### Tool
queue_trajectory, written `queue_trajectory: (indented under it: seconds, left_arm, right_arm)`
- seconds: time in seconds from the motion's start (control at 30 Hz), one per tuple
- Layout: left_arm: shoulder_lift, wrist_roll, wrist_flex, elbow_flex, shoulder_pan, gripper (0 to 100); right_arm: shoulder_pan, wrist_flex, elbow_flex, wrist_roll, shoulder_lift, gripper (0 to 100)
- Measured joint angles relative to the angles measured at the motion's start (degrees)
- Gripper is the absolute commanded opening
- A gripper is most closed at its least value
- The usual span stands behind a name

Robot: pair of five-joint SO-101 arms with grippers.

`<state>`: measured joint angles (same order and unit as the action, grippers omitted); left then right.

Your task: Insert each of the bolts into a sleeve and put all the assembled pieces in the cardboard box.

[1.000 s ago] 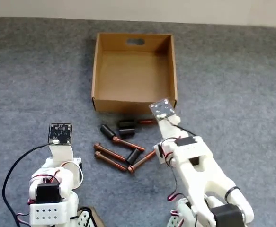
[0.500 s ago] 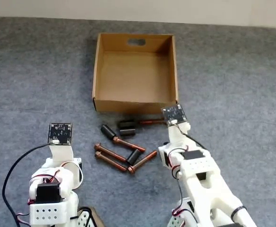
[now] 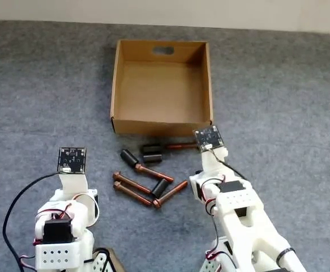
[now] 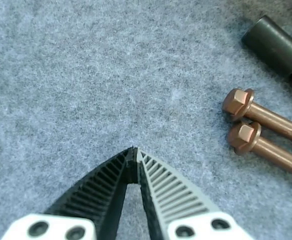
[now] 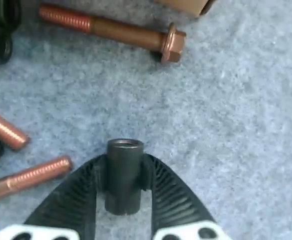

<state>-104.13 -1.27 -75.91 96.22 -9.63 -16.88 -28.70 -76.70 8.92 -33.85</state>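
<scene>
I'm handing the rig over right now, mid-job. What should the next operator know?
Left gripper: shut, empty, over carpet beside two bare bolts.
Right gripper: shut on a black sleeve, near the front right corner of the cardboard box.
Box: empty. Other sleeves and bolts lie on the carpet in front of it; one bolt lies along its front wall.
Done: one sleeve in hand.
Left: sleeve the bare bolts, box all pieces.

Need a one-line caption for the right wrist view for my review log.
Right gripper clamps a black sleeve over grey carpet, a copper bolt lying ahead near the cardboard box corner.
</scene>
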Motion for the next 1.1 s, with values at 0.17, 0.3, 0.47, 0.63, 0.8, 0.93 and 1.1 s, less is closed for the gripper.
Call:
queue_trajectory:
  seconds: [0.17,0.3,0.47,0.63,0.8,0.93,1.1]
  left_arm:
    - [0.0,0.0,0.0,0.0,0.0,1]
    - [0.0,0.0,0.0,0.0,0.0,1]
    - [0.0,-0.4,1.0,0.0,0.0,1]
    - [0.0,-0.4,11.9,-6.4,-5.8,1]
    - [-0.1,-3.3,20.3,-13.5,-9.5,1]
    - [0.0,-11.1,23.3,-13.5,-9.4,1]
    - [0.1,-9.1,30.7,-15.5,-9.8,8]
  right_arm:
    - [0.0,0.1,0.0,0.0,0.0,0.6]
    - [0.0,1.2,-0.1,0.0,0.0,0.6]
    - [0.0,1.2,-0.1,0.0,0.0,0.6]
    - [0.0,1.2,-0.1,0.0,0.0,0.6]
    - [0.0,1.2,-0.1,0.0,0.0,0.6]
    - [0.0,1.2,-0.1,0.0,0.0,0.6]
    - [0.0,1.2,-0.1,0.0,0.0,0.6]
